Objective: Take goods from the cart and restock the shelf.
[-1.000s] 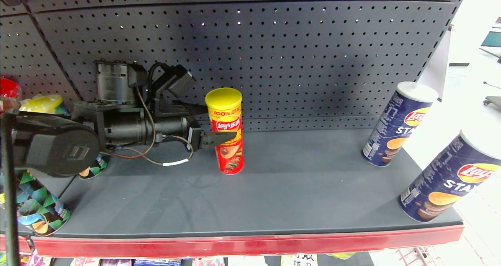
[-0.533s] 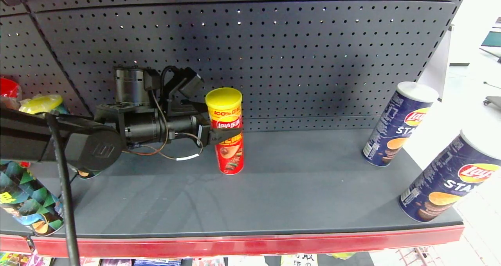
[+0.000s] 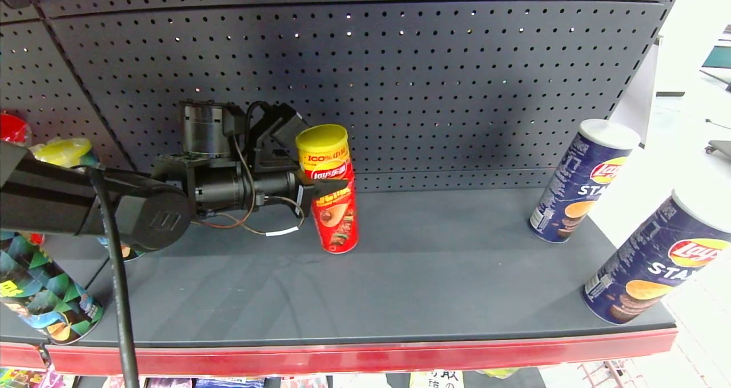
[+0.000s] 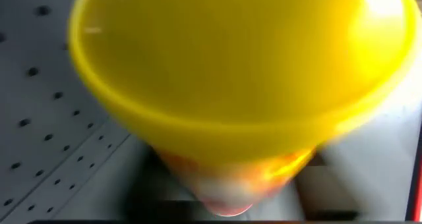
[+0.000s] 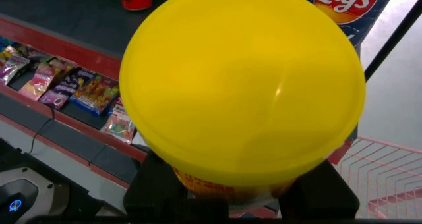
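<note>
Two yellow-lidded chip cans are in the robot's grasp. Nearest, the right gripper (image 5: 234,192) holds a yellow-lidded can (image 5: 241,85) out before the shelf, its black fingers (image 5: 153,188) clenched on either side of the body under the lid; past it show the pink wire cart (image 5: 389,178) and snack packets (image 5: 72,85) on a lower level. On the shelf (image 3: 365,296), behind its red front lip (image 3: 365,358), a patterned can (image 3: 43,299) stands at the front left corner and a blue chip can (image 3: 657,262) at the front right. Farther in, the left arm (image 3: 85,205) stretches level from the left, wrist straight, and the left gripper (image 3: 326,187) is clamped on the red chip can (image 3: 336,216) at mid-height. That can rests on the shelf toward the back, tipped, its lid leaning left toward the arm. A second blue chip can (image 3: 577,182) stands at the back right, before the pegboard (image 3: 400,79).
</note>
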